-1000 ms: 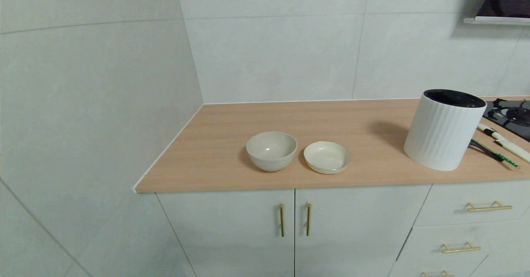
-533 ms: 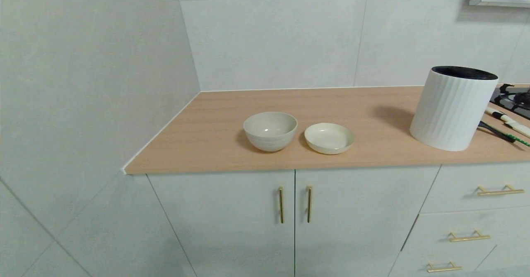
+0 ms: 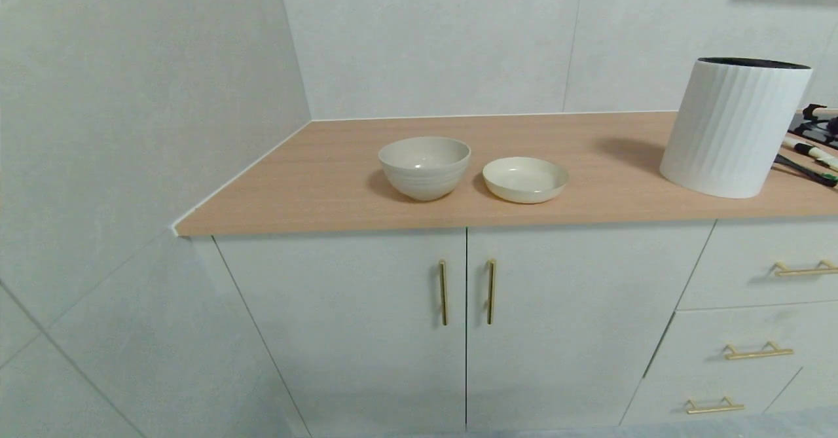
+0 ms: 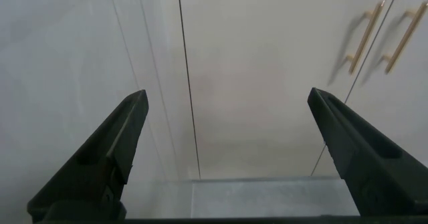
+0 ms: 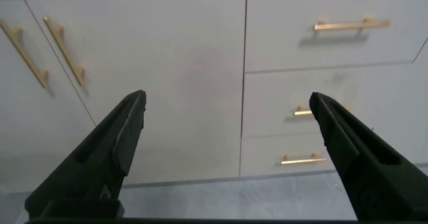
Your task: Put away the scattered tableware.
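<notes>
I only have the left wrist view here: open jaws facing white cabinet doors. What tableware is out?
Observer: A deep bowl and a shallow dish sit side by side, not touching, on the wooden counter.
Reviewer: Anything else up there?
Observer: A ribbed white canister stands to their right, utensils lying beyond it.
Reviewer: And the right arm?
Observer: The right jaws stand open and empty, facing drawer fronts.
</notes>
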Robot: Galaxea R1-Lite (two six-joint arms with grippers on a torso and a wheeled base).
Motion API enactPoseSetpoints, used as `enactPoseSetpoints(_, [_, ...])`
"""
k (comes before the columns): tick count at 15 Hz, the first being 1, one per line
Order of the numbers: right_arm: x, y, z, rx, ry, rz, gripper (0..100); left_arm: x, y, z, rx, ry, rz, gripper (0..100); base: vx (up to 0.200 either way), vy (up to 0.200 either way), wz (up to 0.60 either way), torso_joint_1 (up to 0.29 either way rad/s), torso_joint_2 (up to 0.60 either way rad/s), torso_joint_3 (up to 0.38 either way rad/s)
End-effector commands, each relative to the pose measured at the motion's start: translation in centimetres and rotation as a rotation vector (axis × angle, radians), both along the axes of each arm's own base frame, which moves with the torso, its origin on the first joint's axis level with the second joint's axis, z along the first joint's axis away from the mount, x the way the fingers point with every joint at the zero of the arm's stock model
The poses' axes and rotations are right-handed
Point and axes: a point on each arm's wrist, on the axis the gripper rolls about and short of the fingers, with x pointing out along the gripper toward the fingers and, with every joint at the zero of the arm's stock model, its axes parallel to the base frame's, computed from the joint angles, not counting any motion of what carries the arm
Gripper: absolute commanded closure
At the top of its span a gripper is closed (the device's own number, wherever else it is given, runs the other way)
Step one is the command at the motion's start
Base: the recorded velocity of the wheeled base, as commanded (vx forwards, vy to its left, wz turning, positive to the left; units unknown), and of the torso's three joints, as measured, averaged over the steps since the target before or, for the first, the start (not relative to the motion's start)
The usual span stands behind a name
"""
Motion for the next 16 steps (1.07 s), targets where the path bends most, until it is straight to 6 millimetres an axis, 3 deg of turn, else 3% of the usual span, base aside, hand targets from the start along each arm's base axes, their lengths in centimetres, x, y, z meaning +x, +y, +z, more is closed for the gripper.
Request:
enactPoseSetpoints(1, [0.01,0.0,0.0,0.001,0.001,0.0,0,0.01,0.0,0.0,0.0,0.001,0.001,0,0.0,0.0,0.0,-0.168,0.46,0.286])
enactPoseSetpoints(8, [0.01,0.0,0.0,0.001,0.001,0.0,0,0.01,0.0,0.0,0.0,0.001,0.001,0,0.0,0.0,0.0,-0.13,0.44,0.295])
enactPoseSetpoints(16, [0.01,0.0,0.0,-0.001,0.001,0.0,0,0.01,0.0,0.0,0.0,0.001,0.001,0,0.0,0.0,0.0,-0.011,0.04,0.026])
